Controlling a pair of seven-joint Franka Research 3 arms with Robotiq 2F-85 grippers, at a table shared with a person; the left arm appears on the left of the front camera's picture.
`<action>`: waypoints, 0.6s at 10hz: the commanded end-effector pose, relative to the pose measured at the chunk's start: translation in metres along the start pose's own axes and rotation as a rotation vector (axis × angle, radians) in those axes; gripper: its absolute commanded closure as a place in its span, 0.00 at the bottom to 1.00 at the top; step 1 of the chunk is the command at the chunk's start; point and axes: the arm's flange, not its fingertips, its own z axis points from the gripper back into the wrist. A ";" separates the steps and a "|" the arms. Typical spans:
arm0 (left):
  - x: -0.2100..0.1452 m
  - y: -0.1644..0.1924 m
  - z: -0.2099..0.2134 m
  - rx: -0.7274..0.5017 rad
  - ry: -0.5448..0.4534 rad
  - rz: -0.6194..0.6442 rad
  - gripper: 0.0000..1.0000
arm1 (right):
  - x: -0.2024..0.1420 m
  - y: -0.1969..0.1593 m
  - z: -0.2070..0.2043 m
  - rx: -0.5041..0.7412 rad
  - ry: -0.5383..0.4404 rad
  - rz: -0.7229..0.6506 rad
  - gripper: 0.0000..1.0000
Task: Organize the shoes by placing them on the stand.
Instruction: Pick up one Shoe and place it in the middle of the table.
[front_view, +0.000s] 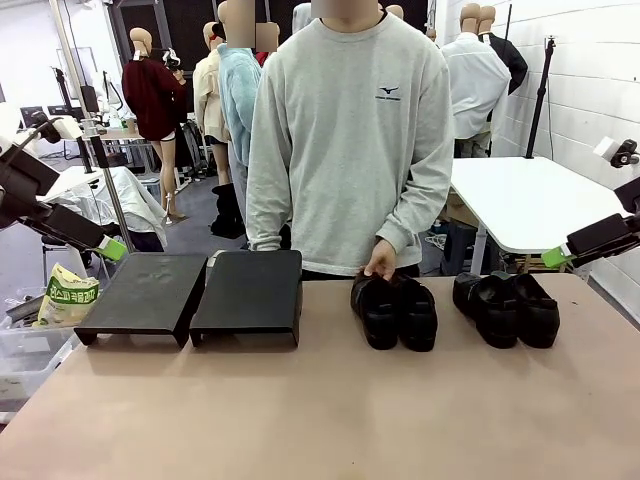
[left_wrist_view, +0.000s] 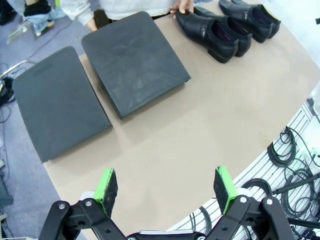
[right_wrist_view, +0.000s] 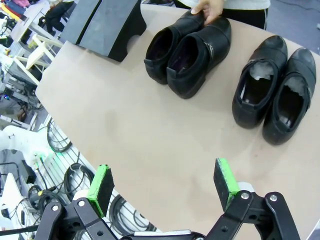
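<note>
Two pairs of black shoes sit on the tan table: one pair (front_view: 395, 311) near the middle, with the person's hand (front_view: 380, 262) resting on its far end, and another pair (front_view: 506, 308) to the right. The same pairs appear in the right wrist view, the touched pair (right_wrist_view: 187, 52) and the other pair (right_wrist_view: 275, 92). The black stand (front_view: 195, 294) with two flat platforms is at the table's far left, its tops bare. My left gripper (left_wrist_view: 165, 187) hovers open above the table's near edge, well short of the stand (left_wrist_view: 132, 60). My right gripper (right_wrist_view: 162, 184) is open over the near edge, below the shoes.
The person stands at the far side behind the stand and shoes. A white table (front_view: 530, 200) is at the back right. A bag (front_view: 68, 296) lies in a clear bin off the table's left. Cables (left_wrist_view: 287, 152) hang below the near edge. Bare tabletop (front_view: 320, 410) spreads in front.
</note>
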 end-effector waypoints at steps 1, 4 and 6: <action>-0.002 0.002 0.000 0.005 0.011 -0.008 0.00 | 0.001 -0.001 -0.001 0.025 -0.009 0.011 0.00; -0.002 0.002 0.000 0.005 0.011 -0.008 0.00 | 0.001 -0.001 -0.001 0.025 -0.009 0.011 0.00; -0.002 0.002 0.000 0.005 0.011 -0.008 0.00 | 0.001 -0.001 -0.001 0.025 -0.009 0.011 0.00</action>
